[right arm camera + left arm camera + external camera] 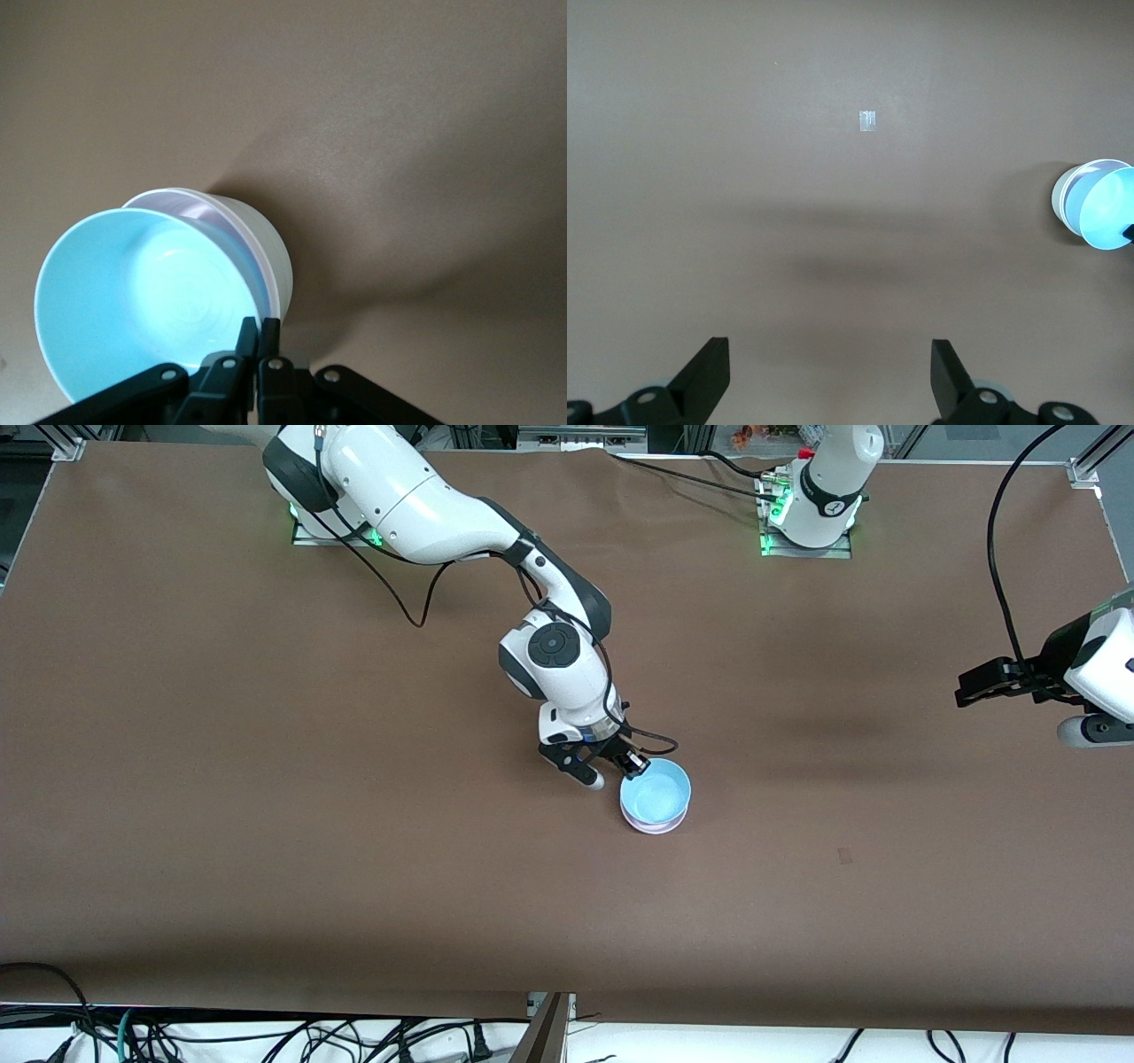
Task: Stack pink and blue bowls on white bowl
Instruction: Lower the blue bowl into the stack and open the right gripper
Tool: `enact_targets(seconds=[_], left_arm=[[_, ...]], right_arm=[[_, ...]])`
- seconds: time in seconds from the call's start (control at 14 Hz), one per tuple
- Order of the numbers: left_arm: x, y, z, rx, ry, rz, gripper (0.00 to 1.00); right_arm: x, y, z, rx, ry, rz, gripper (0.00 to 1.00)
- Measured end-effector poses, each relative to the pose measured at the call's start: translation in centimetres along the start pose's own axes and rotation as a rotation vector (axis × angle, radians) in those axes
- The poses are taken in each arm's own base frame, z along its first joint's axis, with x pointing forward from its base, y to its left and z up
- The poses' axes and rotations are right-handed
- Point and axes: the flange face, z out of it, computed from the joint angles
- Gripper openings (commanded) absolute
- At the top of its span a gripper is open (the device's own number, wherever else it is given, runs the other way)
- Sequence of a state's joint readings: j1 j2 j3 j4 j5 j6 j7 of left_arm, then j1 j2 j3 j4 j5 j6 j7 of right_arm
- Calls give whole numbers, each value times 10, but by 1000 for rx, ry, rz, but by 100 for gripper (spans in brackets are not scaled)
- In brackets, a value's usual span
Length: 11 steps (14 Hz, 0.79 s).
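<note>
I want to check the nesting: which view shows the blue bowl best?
The right wrist view: the blue bowl sits large at the lower left, tilted, its rim pinched by the right gripper. The front view shows it small from above; the left wrist view catches it at the picture's edge.

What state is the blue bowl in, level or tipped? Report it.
Tipped. The blue bowl sits tilted in the pink bowl, nested in the white bowl; the right tool pinches its rim.

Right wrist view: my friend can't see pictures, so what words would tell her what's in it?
The right pincer is shut on the rim of the blue bowl, which tilts into a pink bowl nested in the white bowl. The stack stands on a plain brown table.
</note>
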<state>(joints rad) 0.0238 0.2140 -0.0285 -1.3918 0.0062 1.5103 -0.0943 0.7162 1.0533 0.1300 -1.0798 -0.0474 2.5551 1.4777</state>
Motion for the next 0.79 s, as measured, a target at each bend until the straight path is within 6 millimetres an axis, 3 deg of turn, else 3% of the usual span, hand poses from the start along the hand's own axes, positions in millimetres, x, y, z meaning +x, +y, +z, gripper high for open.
enact_targets(seconds=[0.21, 0.36, 0.5, 0.57, 0.79], left_arm=[[0, 0, 0, 0, 0, 0, 100], [0, 0, 0, 0, 0, 0, 100], [0, 0, 0, 0, -1, 0, 100], [0, 0, 0, 0, -1, 0, 100], [0, 0, 0, 0, -1, 0, 100]], right_arm=[[2, -1, -1, 3, 4, -3, 57], [5, -3, -3, 8, 11, -3, 67], [9, -5, -6, 15, 18, -2, 94], [11, -7, -8, 17, 21, -2, 100], [25, -17, -26, 3, 46, -46, 100]])
